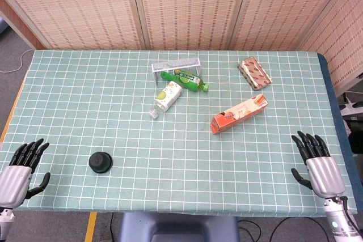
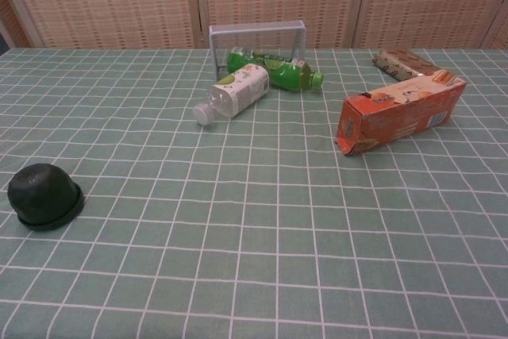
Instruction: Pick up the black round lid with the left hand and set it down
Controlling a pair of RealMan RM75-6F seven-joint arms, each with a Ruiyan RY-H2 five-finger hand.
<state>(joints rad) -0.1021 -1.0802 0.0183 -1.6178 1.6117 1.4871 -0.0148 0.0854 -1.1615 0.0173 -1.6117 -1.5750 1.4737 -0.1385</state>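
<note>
The black round lid [image 1: 100,162] sits on the green checked tablecloth near the front left; the chest view shows the lid [image 2: 44,196] as a low dome at the left edge. My left hand [image 1: 21,173] hovers above the table's front left corner, left of the lid and apart from it, fingers spread and holding nothing. My right hand [image 1: 317,164] hovers above the front right corner, fingers apart and empty. Neither hand appears in the chest view.
A green bottle [image 1: 185,79] and a white bottle [image 1: 167,97] lie by a small metal rack [image 1: 176,64] at the back centre. An orange carton [image 1: 239,113] lies right of centre, with a patterned packet [image 1: 254,73] behind it.
</note>
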